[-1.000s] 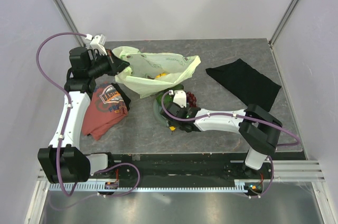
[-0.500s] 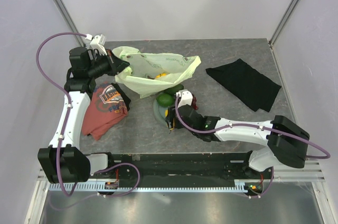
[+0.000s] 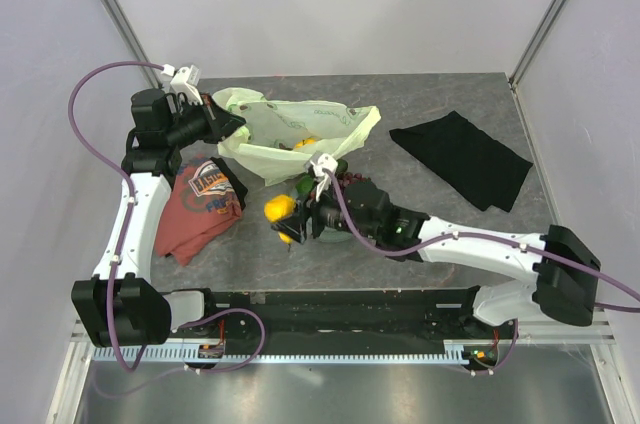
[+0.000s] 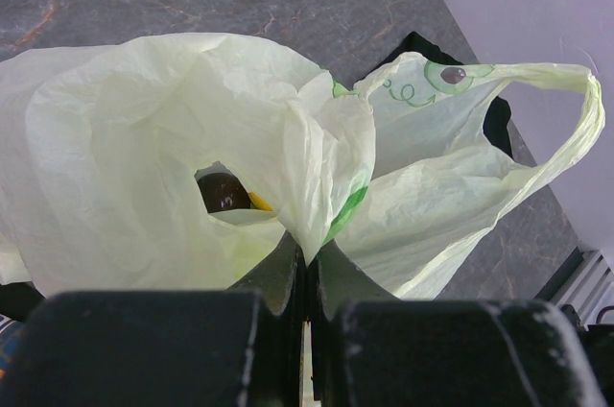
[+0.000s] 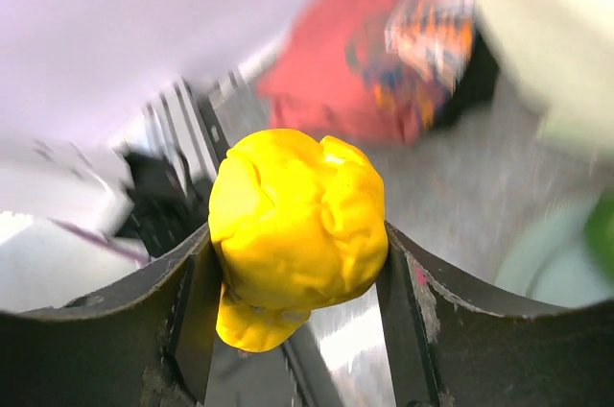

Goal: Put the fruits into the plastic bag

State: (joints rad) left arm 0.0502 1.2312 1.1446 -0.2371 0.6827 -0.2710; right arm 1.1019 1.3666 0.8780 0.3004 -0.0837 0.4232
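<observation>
The pale green plastic bag (image 3: 290, 134) lies at the back of the table with its mouth held up. My left gripper (image 3: 232, 124) is shut on its rim; the pinched fold shows in the left wrist view (image 4: 307, 253). Inside the bag (image 4: 144, 138) are a dark plum (image 4: 223, 192) and a yellow-orange fruit (image 3: 305, 142). My right gripper (image 3: 283, 216) is shut on the yellow pear (image 3: 280, 208) and holds it above the table, left of the plate; the pear (image 5: 297, 215) fills the jaws (image 5: 297, 236). The green oval fruit (image 3: 308, 184) and the grape bunch (image 3: 346, 178) lie by the right arm.
The grey-green plate (image 3: 325, 237) is mostly hidden under my right arm; its rim shows in the right wrist view (image 5: 547, 263). A red printed T-shirt (image 3: 200, 199) lies at the left, under the left arm. A black cloth (image 3: 460, 156) lies at the right.
My right gripper has closed on the yellow pear, lifted it off the plate and swung left with it. The left arm and the bag have not moved.
</observation>
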